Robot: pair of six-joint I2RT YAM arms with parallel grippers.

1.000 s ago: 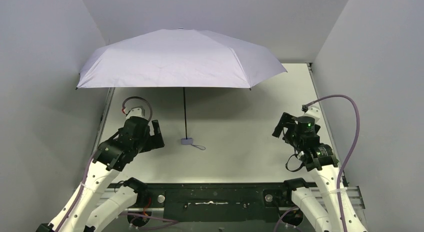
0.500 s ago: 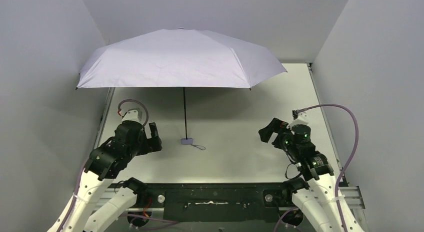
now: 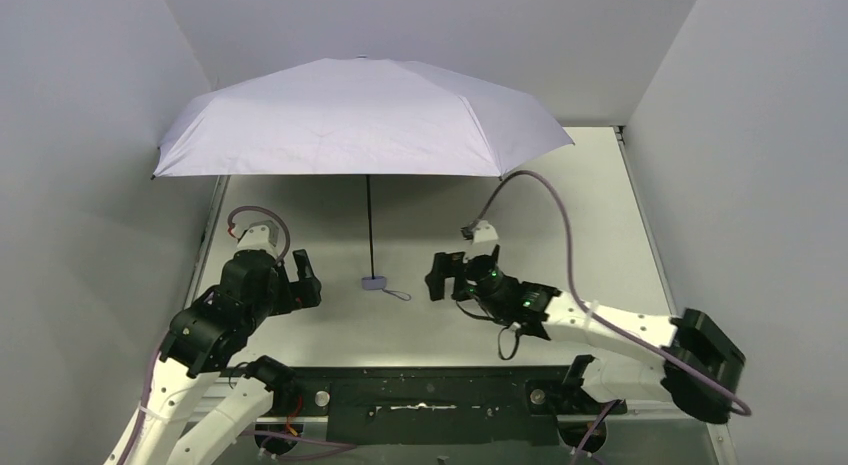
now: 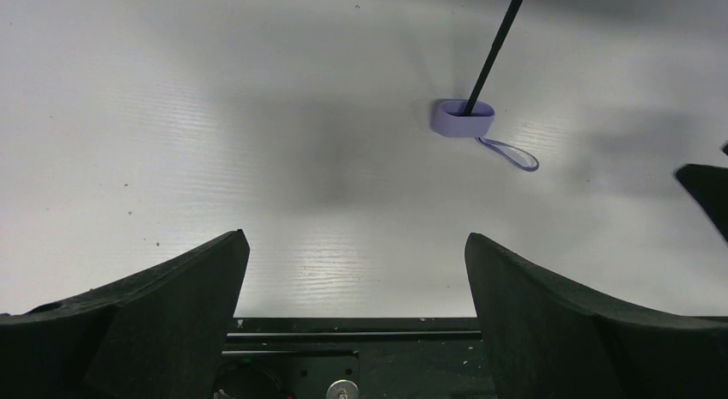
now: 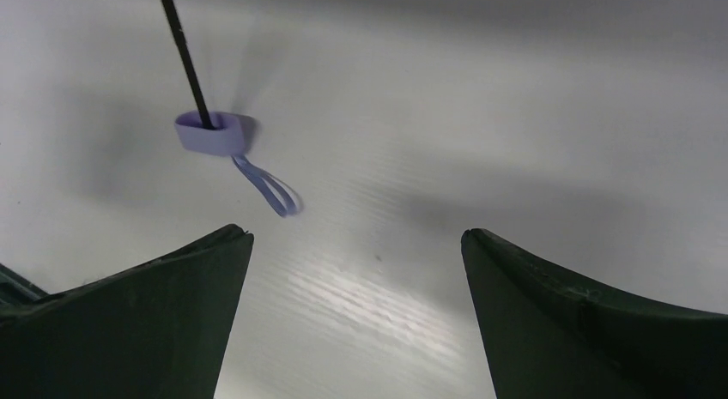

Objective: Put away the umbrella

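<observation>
item one, the umbrella (image 3: pixel 360 115): you have it fully opened, with the pale lavender canopy spread over the far part of the table (image 3: pixel 560 185). its thin black shaft (image 3: pixel 370 225) runs down to the small lavender handle (image 3: pixel 374 282), which rests on the table surface with the wrist loop (image 3: pixel 399 295) trailing toward your right arm. item two, left gripper (image 3: pixel 304 277): your jaws stand wide apart with nothing between them, near the handle on its left side and not touching it. your left wrist view shows the handle and lower shaft ahead and to the right of the gap between the fingers. item three, right gripper (image 3: pixel 441 275): jaws likewise spread wide and holding nothing, with the arm stretched low across the table from the right. its fingers point at the handle from the right, with bare table between. your right wrist view puts the handle and loop ahead and to the left. item four, a purple cable (image 3: pixel 556 220) arcing over the right arm. item five, plain white walls (image 3: pixel 90 185) enclosing the table on three sides.
</observation>
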